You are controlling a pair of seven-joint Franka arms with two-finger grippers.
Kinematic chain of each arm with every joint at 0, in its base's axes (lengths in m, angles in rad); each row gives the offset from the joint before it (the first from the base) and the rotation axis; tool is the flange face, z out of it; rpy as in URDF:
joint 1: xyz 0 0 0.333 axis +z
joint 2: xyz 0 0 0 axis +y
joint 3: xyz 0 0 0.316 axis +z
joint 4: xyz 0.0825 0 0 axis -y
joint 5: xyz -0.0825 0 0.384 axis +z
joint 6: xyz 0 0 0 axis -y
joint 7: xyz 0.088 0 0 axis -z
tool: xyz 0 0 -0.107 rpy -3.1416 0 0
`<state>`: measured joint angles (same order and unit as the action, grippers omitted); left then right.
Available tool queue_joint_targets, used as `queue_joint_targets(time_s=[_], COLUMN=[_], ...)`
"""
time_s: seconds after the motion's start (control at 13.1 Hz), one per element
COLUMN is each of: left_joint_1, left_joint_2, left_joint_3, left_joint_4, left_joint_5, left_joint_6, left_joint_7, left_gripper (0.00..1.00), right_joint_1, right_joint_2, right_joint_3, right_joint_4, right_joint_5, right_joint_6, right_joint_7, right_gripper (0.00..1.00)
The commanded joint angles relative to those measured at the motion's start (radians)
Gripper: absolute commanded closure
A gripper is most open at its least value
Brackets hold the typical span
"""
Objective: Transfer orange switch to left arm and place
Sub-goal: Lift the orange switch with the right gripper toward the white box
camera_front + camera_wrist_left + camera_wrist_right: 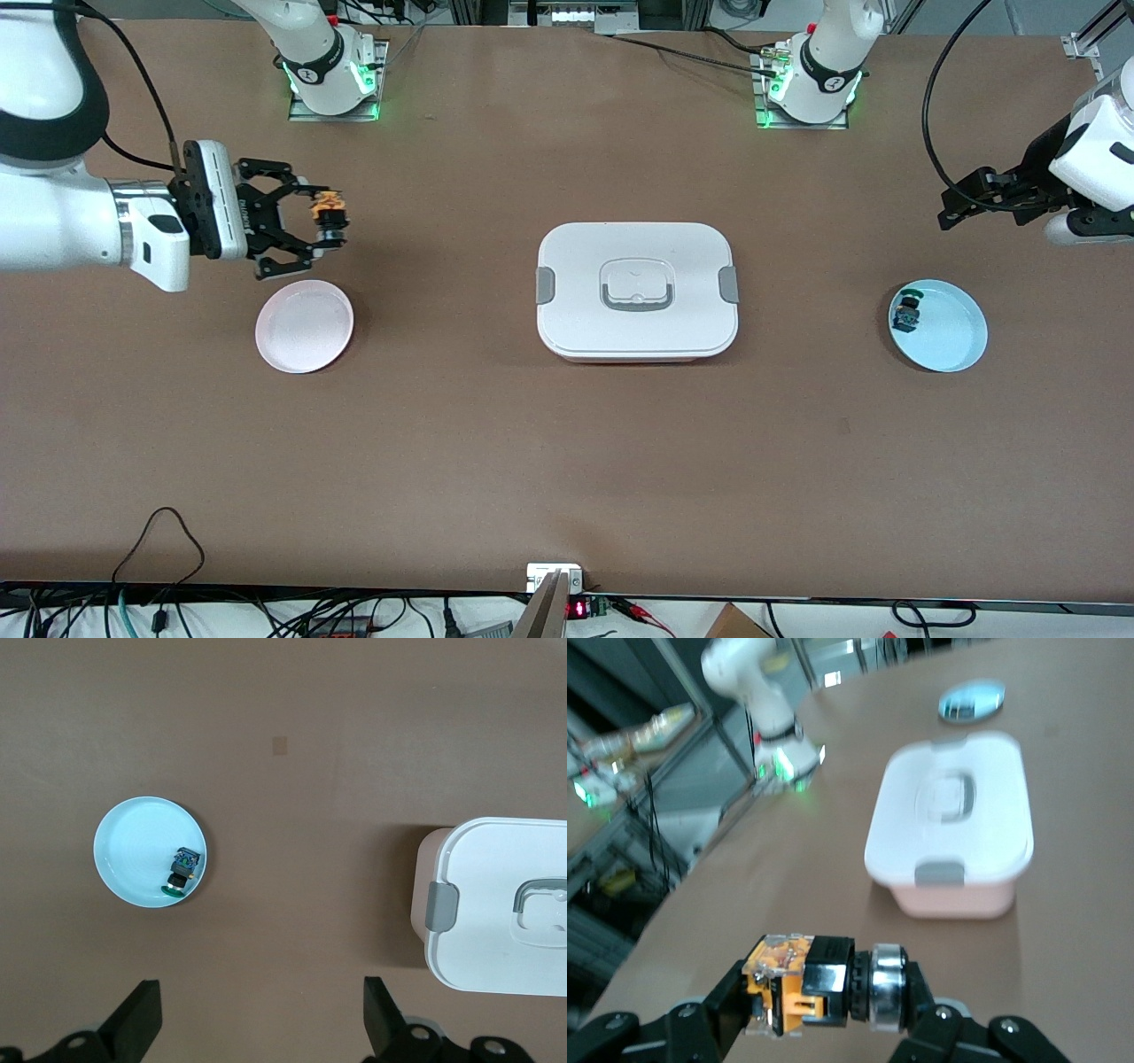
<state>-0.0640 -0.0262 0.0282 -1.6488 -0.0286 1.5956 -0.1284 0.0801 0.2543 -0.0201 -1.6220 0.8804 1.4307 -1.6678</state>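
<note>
Pale blue plate (133,846) on brown worktop (292,904), green-capped switch (182,870) inside it; white box (500,904) well apart, left claw (261,1028) spread wide

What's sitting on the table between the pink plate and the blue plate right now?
Only the box lies between the pink plate and the blue plate, midway along bare tabletop, as the front view shows.

The brown table (567,461) looks matt, like fibreboard. The large white rounded plastic box (637,292) is smooth and satiny; the small orange-and-black plastic switch (819,982) carries a shiny metal ring.
</note>
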Motion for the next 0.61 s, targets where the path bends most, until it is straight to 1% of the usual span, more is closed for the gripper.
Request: queue_joint_targets(time_s=[0.0, 0.23, 0.38, 0.53], left_joint_1=[-0.016, -0.016, -0.019, -0.019], left_joint_2=[0.022, 0.022, 0.028, 0.034], left_joint_3=[-0.005, -0.004, -0.007, -0.013], left_joint_4=[0.063, 0.063, 0.064, 0.066], left_joint_5=[0.018, 0.015, 0.010, -0.101], left_joint_6=[-0.052, -0.054, -0.118, -0.183], left_joint_7=[-0.014, -0.014, -0.008, -0.007], left_gripper=[0.00, 0.00, 0.00, 0.00], right_joint_1=[0.007, 0.058, 0.114, 0.203], right_joint_2=[0.025, 0.054, 0.054, 0.054], right_joint_3=[0.008, 0.012, 0.014, 0.014], right_joint_4=[-0.013, -0.016, -0.015, -0.015], right_joint_5=[0.214, 0.401, 0.489, 0.592], right_joint_6=[0.006, 0.048, 0.133, 0.280], right_joint_7=[-0.062, -0.104, -0.105, -0.105], right_gripper=[1.00, 1.00, 1.00, 1.00])
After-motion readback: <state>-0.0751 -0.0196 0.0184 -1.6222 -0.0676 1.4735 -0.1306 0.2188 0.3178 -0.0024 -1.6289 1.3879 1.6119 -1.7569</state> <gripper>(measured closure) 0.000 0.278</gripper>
